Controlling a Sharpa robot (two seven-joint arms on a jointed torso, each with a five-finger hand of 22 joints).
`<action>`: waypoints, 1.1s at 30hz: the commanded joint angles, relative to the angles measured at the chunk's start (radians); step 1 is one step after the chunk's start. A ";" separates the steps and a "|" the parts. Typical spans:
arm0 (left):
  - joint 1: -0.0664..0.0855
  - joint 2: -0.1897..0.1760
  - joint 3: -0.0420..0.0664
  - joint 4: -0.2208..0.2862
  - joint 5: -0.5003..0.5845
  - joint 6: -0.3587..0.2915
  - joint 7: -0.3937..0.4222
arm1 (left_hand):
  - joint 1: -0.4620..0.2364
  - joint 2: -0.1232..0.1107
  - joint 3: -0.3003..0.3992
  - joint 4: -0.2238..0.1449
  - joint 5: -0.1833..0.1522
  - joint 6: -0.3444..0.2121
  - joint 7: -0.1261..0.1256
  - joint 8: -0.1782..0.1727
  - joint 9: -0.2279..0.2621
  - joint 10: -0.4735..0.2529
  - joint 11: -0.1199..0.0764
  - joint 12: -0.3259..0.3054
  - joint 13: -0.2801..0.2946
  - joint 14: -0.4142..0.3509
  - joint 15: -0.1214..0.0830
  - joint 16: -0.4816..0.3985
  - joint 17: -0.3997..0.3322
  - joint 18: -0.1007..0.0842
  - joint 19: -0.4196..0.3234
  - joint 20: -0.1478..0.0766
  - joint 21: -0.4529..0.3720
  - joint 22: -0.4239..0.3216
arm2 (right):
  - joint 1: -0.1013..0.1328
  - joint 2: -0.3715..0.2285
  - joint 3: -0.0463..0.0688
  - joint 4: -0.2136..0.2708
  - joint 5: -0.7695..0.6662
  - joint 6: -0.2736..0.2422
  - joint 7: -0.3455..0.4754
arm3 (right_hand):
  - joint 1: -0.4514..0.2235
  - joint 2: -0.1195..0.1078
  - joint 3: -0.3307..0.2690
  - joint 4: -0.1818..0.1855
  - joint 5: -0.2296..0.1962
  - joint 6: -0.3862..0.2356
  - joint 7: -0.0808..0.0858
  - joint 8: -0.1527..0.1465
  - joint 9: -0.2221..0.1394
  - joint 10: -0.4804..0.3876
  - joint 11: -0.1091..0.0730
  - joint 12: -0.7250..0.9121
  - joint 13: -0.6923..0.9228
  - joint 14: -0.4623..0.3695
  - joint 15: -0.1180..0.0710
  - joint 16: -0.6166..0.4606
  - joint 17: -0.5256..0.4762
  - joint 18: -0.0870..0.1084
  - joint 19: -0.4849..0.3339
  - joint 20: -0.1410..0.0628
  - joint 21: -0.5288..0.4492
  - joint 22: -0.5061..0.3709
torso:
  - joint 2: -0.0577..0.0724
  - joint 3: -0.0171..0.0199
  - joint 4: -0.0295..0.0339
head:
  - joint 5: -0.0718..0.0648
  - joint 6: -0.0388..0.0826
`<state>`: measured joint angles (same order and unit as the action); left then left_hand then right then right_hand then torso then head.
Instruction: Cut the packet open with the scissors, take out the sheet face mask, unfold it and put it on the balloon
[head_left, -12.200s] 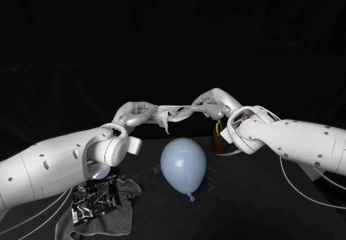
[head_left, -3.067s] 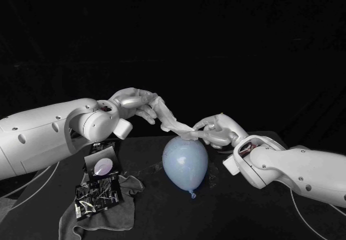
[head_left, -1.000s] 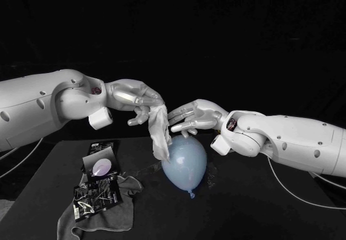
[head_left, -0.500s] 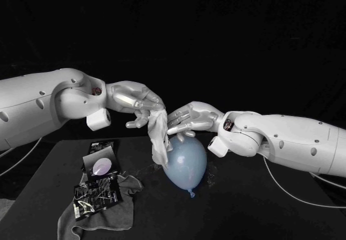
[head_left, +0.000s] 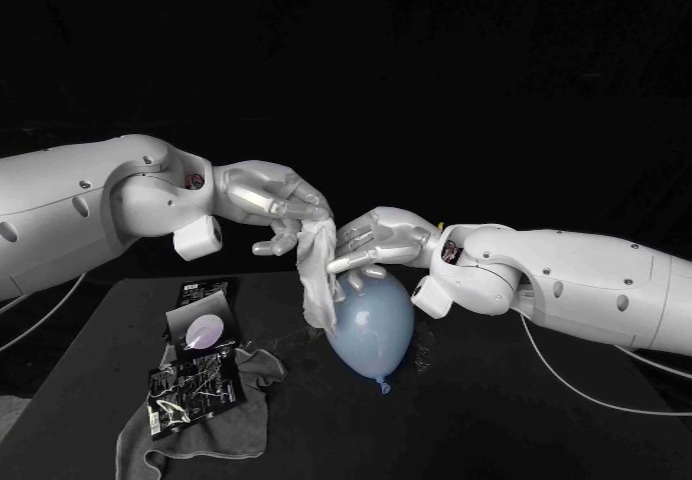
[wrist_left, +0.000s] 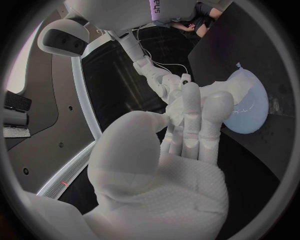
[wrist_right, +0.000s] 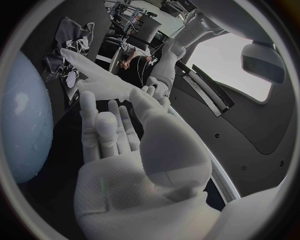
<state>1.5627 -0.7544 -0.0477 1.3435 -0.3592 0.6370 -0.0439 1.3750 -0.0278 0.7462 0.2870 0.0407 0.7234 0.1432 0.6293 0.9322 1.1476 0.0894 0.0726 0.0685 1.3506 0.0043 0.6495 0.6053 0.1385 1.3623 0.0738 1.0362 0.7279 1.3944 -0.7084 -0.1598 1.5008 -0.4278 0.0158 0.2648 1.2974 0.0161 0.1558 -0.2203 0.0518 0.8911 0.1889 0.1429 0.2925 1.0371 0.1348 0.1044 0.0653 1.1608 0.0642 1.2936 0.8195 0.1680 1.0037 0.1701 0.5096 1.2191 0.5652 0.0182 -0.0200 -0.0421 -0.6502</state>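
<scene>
The pale blue balloon (head_left: 369, 322) lies on the black table (head_left: 519, 420), knot toward me. My left hand (head_left: 274, 205) hovers above and left of it, pinching the top of the white sheet mask (head_left: 317, 272), which hangs crumpled against the balloon's left upper side. My right hand (head_left: 378, 238) is just over the balloon's top with its fingers spread, fingertips touching the hanging mask. In the right wrist view the balloon (wrist_right: 22, 125) is beside the open palm (wrist_right: 119, 165), and the mask (wrist_right: 90, 72) stretches past the fingertips. The left wrist view shows the balloon (wrist_left: 250, 105) beyond the fingers (wrist_left: 195, 117).
A dark packet (head_left: 199, 322) with a pale round print stands at the table's left. In front of it another cut packet (head_left: 195, 395) lies on a grey cloth (head_left: 216, 430). The table right of the balloon lies under my right arm.
My right hand has slid left, from holding one end of the mask to touching it over the balloon's top. The left hand still holds the mask and has risen.
</scene>
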 joint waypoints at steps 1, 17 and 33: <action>0.002 0.004 0.001 0.007 0.014 0.007 0.032 | 0.009 0.005 -0.004 0.000 0.007 0.008 0.001 -0.003 0.000 0.008 -0.002 -0.003 0.002 0.006 -0.002 0.004 0.002 -0.003 -0.007 0.001 0.007 0.006 | -0.002 0.008 0.000 0.002 0.030 0.005 0.002 | -0.001 0.013 -0.010 -0.001 -0.004 0.015 0.001 0.006 -0.001 0.018 -0.001 0.002 -0.001 0.017 0.000 0.011 0.013 0.014 0.010 -0.001 0.006 0.004 | 0.000 0.0002 -0.0003 | 0.001 0.001; 0.003 -0.002 0.001 -0.005 0.011 -0.024 0.032 | 0.011 0.007 -0.004 0.000 0.007 0.009 0.002 -0.007 0.004 0.010 -0.002 -0.002 0.002 0.008 -0.002 0.008 0.008 -0.004 -0.011 0.004 0.028 0.029 | -0.003 -0.014 -0.001 0.018 0.055 -0.092 0.047 | 0.023 0.116 0.066 -0.046 -0.003 0.194 -0.077 0.139 0.072 0.280 -0.089 0.071 0.028 0.143 -0.076 0.094 0.163 -0.014 0.131 -0.067 0.217 0.103 | 0.000 0.0000 -0.0001 | 0.006 0.000; 0.002 0.002 -0.007 -0.026 0.018 -0.173 0.045 | 0.018 -0.014 0.007 -0.006 0.006 -0.017 0.024 -0.075 -0.034 -0.019 0.015 -0.008 -0.001 -0.016 0.011 -0.007 0.015 0.005 -0.058 0.018 0.028 0.007 | -0.001 -0.040 0.001 0.019 0.030 -0.204 0.040 | -0.001 0.107 0.104 -0.067 -0.003 0.177 -0.079 0.172 0.108 0.296 -0.092 0.058 0.030 0.156 -0.080 0.099 0.171 -0.018 0.142 -0.074 0.247 0.127 | 0.000 0.0007 -0.0003 | 0.009 0.006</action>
<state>1.5635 -0.7573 -0.0538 1.3162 -0.3599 0.5359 -0.0265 1.3913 -0.0257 0.7465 0.2867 0.0440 0.7132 0.1605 0.5691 0.9090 1.1378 0.0992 0.0714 0.0692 1.3461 0.0121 0.6515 0.6212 0.1379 1.3150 0.0885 1.0742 0.7508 1.3926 -0.7495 -0.1595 1.5183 -0.3822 -0.1343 0.2969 1.3076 0.1237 0.2544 -0.2857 0.0417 1.0750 0.1106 0.3100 0.3927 1.3049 0.0632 0.1673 0.0950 1.3114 -0.0163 1.3886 0.9896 0.1621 1.1400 0.0953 0.7532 1.3080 0.5650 0.0189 -0.0203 -0.0326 -0.6452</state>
